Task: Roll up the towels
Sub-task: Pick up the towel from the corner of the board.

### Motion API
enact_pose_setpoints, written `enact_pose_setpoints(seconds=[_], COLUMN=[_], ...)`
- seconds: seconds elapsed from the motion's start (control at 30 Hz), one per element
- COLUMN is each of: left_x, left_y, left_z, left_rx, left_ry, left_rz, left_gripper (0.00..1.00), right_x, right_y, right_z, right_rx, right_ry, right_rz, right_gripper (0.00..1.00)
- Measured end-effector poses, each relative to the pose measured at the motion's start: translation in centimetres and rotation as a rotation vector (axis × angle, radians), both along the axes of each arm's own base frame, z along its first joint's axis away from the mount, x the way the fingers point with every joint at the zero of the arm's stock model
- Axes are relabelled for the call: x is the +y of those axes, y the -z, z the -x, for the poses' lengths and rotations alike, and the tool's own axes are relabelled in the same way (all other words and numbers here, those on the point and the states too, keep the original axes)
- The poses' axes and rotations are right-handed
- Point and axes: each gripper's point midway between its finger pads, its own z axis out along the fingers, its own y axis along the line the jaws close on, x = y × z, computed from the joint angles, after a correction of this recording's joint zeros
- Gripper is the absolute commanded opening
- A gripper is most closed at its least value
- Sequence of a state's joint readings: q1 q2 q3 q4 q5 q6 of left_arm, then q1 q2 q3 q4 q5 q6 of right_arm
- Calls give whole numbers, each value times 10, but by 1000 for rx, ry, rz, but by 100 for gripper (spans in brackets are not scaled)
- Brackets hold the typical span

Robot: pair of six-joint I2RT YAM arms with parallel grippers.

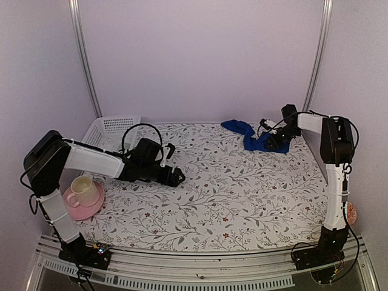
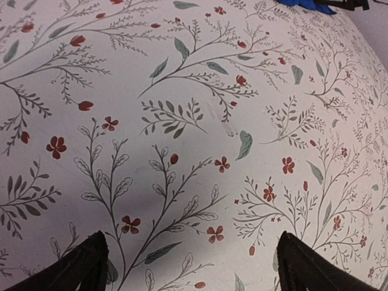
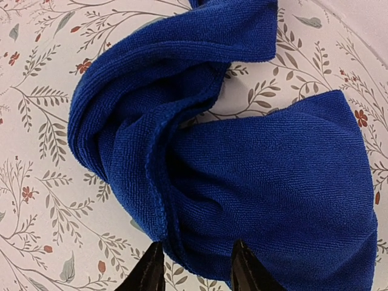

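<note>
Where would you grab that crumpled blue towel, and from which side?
Probably the stitched, doubled fold at the end of the blue towel where the right gripper straddles it, coming down from above. The cloth lies limp and bunched on the table, so a raised fold offers something thick to pinch, unlike the flatter parts.
</note>
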State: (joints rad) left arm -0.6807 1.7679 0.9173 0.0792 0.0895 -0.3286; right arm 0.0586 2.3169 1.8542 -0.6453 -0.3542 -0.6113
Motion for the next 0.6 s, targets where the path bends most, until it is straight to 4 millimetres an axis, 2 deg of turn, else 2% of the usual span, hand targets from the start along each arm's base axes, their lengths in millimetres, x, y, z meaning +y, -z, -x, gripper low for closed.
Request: enact_pose_setpoints(seconds=[0.27,0.6], left_x=[-1,-5], left_y=[0,5], left_z=[0,0], left_rx=[0,8], left_ry=[3,14], left_rz=[2,-2], left_gripper=[97,97], right_x=[-6,-10], right_y=[2,12], right_z=[2,8], right_rx=[-4,14], right_ry=[-25,-55], right_rz=[22,51], right_gripper=[36,24])
